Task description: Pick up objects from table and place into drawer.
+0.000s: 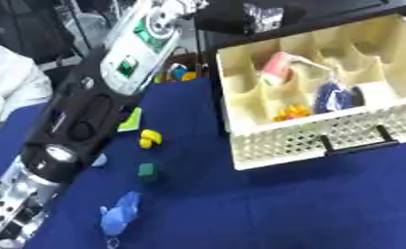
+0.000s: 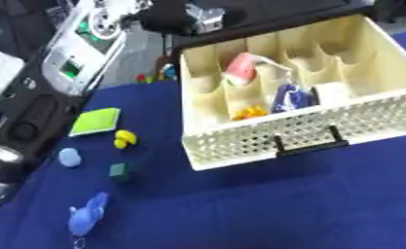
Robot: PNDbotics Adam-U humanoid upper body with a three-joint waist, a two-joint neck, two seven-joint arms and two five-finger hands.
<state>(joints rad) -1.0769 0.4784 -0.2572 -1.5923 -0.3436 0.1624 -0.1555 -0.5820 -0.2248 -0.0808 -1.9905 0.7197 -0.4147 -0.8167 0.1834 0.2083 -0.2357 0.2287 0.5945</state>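
Nearest you, a blue soft toy (image 2: 88, 215) lies on the blue table (image 2: 283, 204). Beyond it sit a small green block (image 2: 119, 169), a pale blue disc (image 2: 69, 157), a yellow piece (image 2: 125, 138) and a lime green pad (image 2: 96, 121). Your left arm (image 1: 95, 102) runs along the left edge; its hand is held up above the table, but you cannot tell its fingers. Farther right, the cream drawer (image 2: 266, 138) stands open, holding a pink-and-white item (image 2: 242, 68), a dark blue packet (image 2: 291, 98) and something orange (image 2: 250, 113).

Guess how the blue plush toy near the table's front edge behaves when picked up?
The blue plush toy looks soft and lumpy, so probably floppy and light. Its irregular shape makes rolling unlikely. A small ring seems to dangle from it and may swing.
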